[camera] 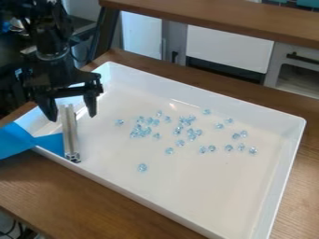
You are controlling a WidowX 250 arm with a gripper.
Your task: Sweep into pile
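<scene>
Pincer (72, 117) spread wide near slim metal bar (70, 135), glassy blue beads (142, 167) in white tray (218, 191).

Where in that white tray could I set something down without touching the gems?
Widest: the tray's floor between the gems and the bottom corner. A smaller strip lies between the metal bar and the leftmost gems. Crowded: the middle, and around the bar, under the gripper.
</scene>
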